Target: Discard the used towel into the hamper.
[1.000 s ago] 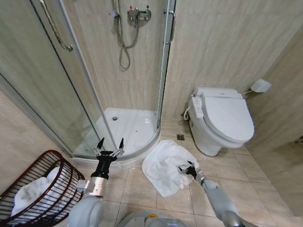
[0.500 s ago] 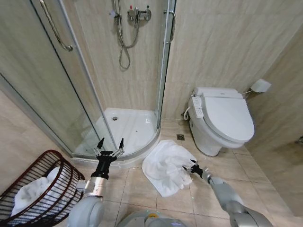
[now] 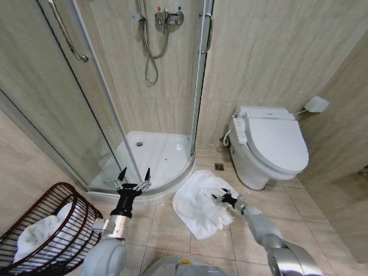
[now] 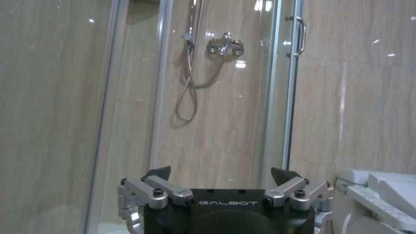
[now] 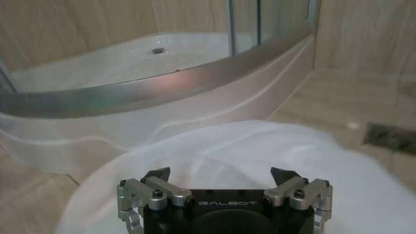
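While spread, fingers (image 3: 222,196) over towel (image 3: 198,201)

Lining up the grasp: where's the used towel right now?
In the head view, the used towel lies crumpled on the floor tiles between the shower base and the toilet, under the open right gripper.

Right hand (image 3: 222,197) has shifted — farther onto towel (image 3: 198,204).

We see a soft white cloth towel (image 3: 198,204), glossy floor tiles (image 3: 167,233), and a dark open-weave hamper (image 3: 63,227).
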Tool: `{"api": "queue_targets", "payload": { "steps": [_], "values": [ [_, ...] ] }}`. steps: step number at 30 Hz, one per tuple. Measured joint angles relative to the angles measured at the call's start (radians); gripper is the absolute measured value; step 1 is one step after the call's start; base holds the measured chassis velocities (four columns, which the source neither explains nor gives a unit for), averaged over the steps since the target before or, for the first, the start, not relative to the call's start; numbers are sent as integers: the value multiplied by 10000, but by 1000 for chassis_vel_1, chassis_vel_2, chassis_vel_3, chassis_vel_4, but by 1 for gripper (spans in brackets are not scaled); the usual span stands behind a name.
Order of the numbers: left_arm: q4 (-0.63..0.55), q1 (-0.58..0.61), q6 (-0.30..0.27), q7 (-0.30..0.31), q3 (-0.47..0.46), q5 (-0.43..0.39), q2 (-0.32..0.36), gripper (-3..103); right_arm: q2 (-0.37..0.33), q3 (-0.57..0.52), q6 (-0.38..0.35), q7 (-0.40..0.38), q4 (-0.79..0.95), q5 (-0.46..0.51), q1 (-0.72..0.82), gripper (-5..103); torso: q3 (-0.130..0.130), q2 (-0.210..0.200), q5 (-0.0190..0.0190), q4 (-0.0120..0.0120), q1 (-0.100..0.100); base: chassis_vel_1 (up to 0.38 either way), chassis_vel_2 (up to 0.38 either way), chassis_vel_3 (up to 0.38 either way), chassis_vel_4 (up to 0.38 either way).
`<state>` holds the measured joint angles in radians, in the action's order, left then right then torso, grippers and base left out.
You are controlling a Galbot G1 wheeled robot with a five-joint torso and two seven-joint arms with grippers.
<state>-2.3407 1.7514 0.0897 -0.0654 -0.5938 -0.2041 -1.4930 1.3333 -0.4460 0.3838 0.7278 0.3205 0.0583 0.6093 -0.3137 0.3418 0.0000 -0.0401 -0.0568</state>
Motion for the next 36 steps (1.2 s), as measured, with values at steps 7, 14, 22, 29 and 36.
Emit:
{"api": "queue_targets", "payload": {
  "steps": [7,14,22,29,36],
  "values": [
    [0,0,0,0,0,0,0,100,228,-98,-1329,-1065,37,-614,122,100,0,0,-2,3,0,0,0,0,0],
    [0,0,0,0,0,0,-1,100,224,-468,-1735,-1102,-49,-579,400,102,0,0,1,5,0,0,0,0,0],
    [1,0,0,0,0,0,0,100,243,-574,-1807,-1349,-7,-282,435,77,0,0,-1,2,0,0,0,0,0],
    [0,0,0,0,0,0,0,100,267,-587,-1795,-1713,16,-249,527,50,1,0,-1,2,0,0,0,0,0],
    [0,0,0,0,0,0,0,100,294,-587,-1730,-2288,-37,-63,611,23,1,0,0,2,0,0,0,0,0]
  ]
}}
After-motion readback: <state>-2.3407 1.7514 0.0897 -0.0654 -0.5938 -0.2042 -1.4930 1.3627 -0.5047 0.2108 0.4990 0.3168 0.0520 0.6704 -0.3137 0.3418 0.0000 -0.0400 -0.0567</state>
